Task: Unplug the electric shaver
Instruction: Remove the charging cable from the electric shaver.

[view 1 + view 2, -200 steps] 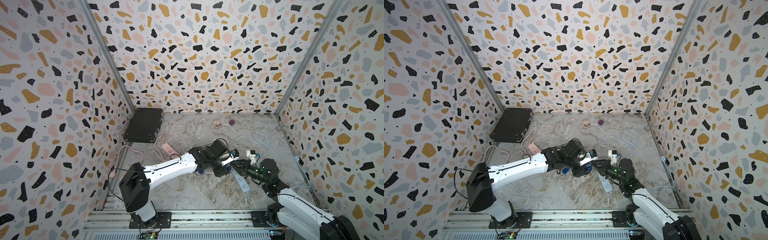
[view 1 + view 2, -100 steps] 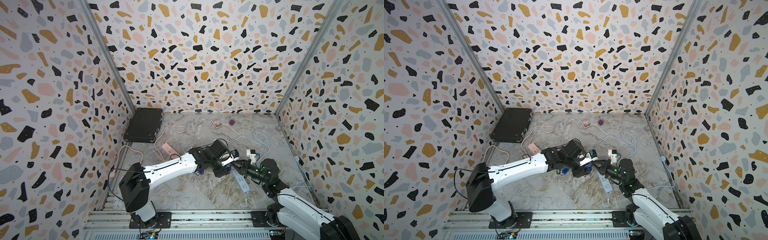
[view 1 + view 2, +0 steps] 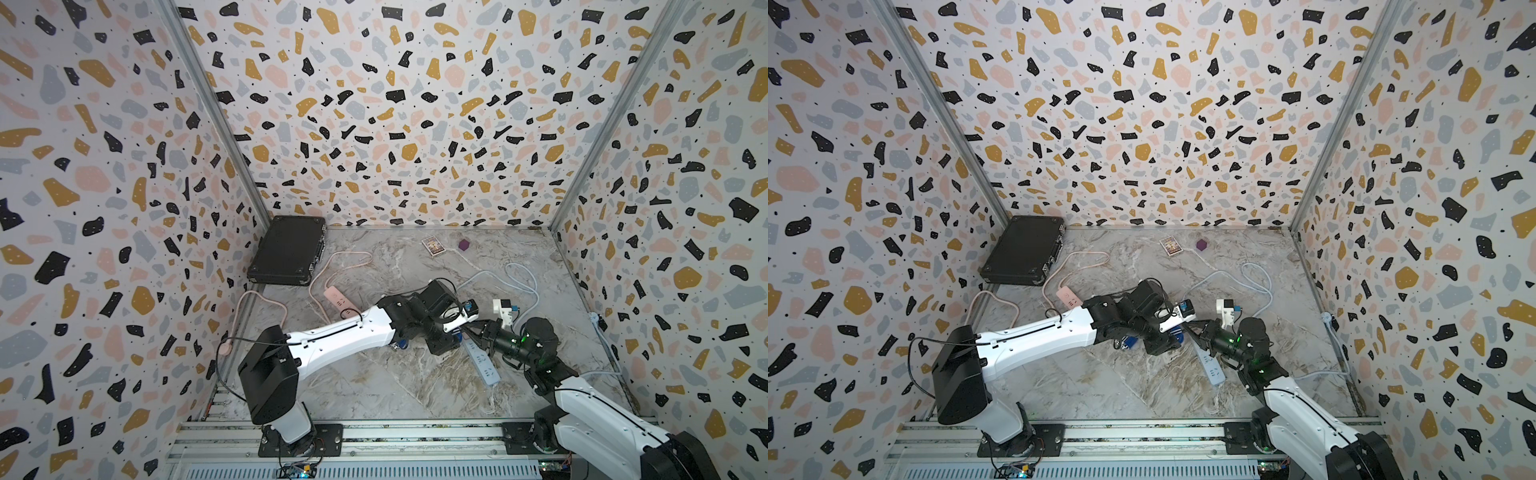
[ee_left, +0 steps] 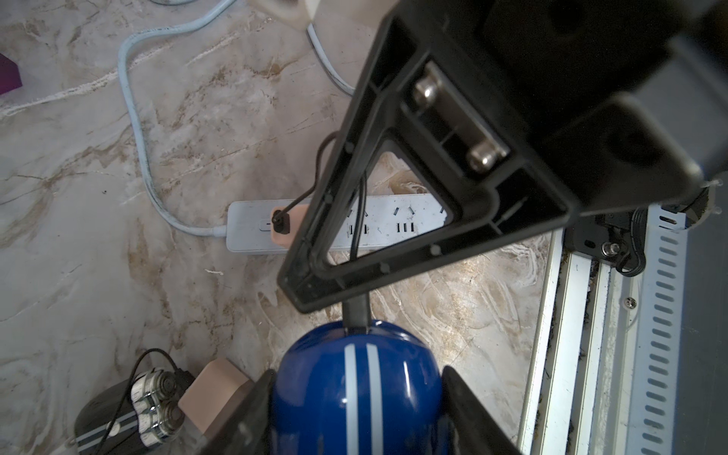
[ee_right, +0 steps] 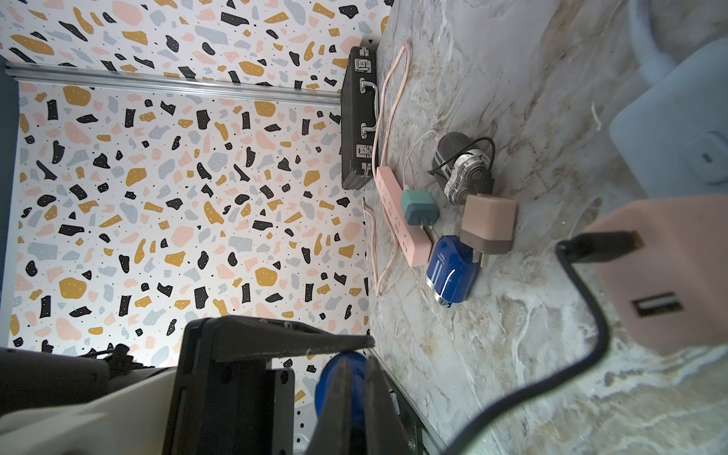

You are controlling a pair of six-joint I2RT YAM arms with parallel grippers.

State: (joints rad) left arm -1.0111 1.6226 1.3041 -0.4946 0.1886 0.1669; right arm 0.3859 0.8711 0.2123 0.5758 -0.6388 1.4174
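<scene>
The electric shaver (image 4: 356, 386), blue with two white stripes, sits between the fingers of my left gripper (image 4: 356, 394), which is shut on it well above the table. A black cable (image 5: 591, 315) runs from its end to a pink adapter (image 4: 287, 224) plugged into the pale blue power strip (image 4: 252, 232). My right gripper (image 5: 357, 360) is shut on that cable's plug right at the shaver's end. In both top views the two grippers meet over the far end of the power strip (image 3: 484, 363).
On the table lie a second blue shaver (image 5: 453, 272), a grey shaver (image 5: 461, 169), a pink-brown adapter (image 5: 488, 224), a green adapter (image 5: 418, 208) and a pink power strip (image 3: 338, 301). A black case (image 3: 289, 255) stands at the back left.
My right gripper's jaws have closed at the shaver's end. Both arms have hardly moved, and the left grip is the same.
</scene>
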